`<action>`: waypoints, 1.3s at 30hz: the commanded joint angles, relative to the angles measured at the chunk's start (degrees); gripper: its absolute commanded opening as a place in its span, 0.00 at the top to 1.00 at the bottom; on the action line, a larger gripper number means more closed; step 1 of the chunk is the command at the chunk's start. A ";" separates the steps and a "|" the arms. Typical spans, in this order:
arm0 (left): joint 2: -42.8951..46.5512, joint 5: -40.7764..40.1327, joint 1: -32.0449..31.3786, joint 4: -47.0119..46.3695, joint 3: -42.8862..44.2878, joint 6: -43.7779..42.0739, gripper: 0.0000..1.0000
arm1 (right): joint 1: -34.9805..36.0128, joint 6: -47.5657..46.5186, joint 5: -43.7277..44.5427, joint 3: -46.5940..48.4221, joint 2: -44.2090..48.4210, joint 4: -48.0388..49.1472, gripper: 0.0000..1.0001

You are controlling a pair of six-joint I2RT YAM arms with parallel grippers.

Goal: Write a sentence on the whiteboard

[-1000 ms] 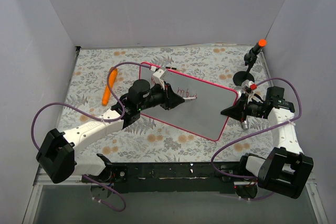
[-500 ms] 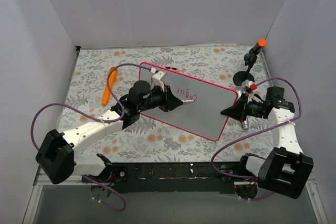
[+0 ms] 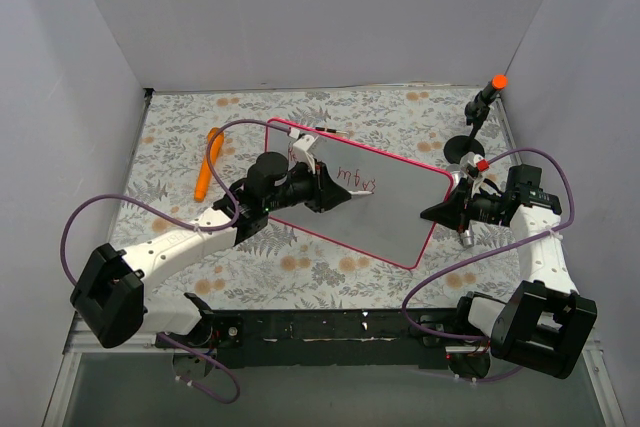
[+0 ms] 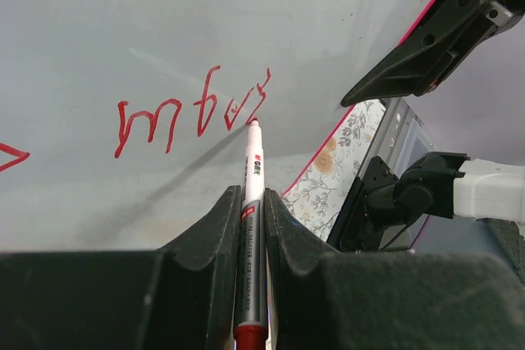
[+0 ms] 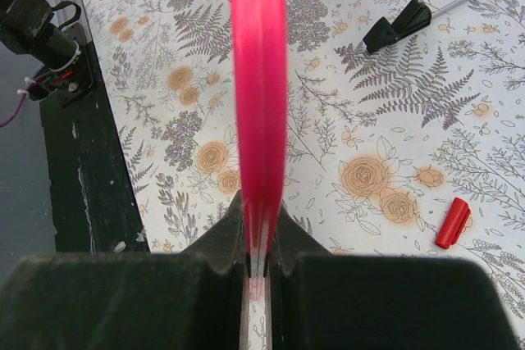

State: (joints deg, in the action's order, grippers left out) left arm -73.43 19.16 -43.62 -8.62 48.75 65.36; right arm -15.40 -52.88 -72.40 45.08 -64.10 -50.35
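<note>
The whiteboard point(image 3: 395, 217), white with a pink-red frame, is held tilted above the floral table. A short line of red handwritten strokes, the sentence point(image 3: 355, 178), runs across its upper part; it also shows in the left wrist view point(image 4: 189, 114). My left gripper point(image 3: 338, 194) is shut on a slim white marker point(image 4: 251, 202) whose red tip touches the board point(image 4: 164, 14) at the right end of the writing. My right gripper point(image 3: 442, 211) is shut on the board's right edge. In the right wrist view the frame point(image 5: 258, 79) sits between its fingers point(image 5: 221, 235).
An orange pen-like object point(image 3: 207, 173) lies at the left of the table. A black stand with an orange tip point(image 3: 486, 97) and a round base point(image 3: 462, 147) stands at the back right. A small red cap point(image 5: 453, 223) lies on the cloth point(image 5: 369, 161).
More red strokes have appeared at the right end of the writing. My left gripper has shifted slightly with the marker. The right arm and board have stayed put.
</note>
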 commanded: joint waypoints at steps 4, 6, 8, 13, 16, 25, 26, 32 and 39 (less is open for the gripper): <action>2.06 0.79 0.37 -3.24 2.75 0.82 1.00 | 0.37 -3.28 5.34 0.10 0.73 2.45 0.99; 2.85 0.97 0.37 -3.33 2.75 0.91 1.00 | 0.37 -3.28 5.34 0.10 0.73 2.45 0.99; 2.94 0.97 0.37 -3.33 2.75 0.99 1.00 | 0.37 -3.28 5.25 0.10 0.73 2.45 0.99; 2.15 1.50 0.37 -4.03 2.66 1.34 1.00 | 0.37 -3.19 5.25 0.01 0.64 2.53 0.99; 1.62 1.76 0.37 -4.30 2.93 1.52 1.00 | 0.37 -3.19 5.34 0.01 0.73 2.53 0.99; 0.48 1.23 0.37 -3.86 3.46 0.82 1.00 | 0.46 -3.28 5.34 0.01 0.64 2.45 0.99; 0.31 1.06 0.37 -3.77 3.37 0.64 1.00 | 0.46 -3.28 5.43 0.09 0.64 2.45 0.99; -0.31 0.27 0.37 -2.72 1.79 0.03 1.00 | 0.46 -3.19 5.34 0.01 0.64 2.45 0.99; -0.14 0.18 0.37 -1.40 0.73 -0.23 1.00 | 0.37 -3.28 5.43 0.01 0.64 2.45 0.99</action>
State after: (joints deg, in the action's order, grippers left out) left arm -74.04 20.25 -43.57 -11.03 49.98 66.41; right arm -15.35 -52.93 -72.40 45.10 -64.10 -50.35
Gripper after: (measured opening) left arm 0.121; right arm 0.091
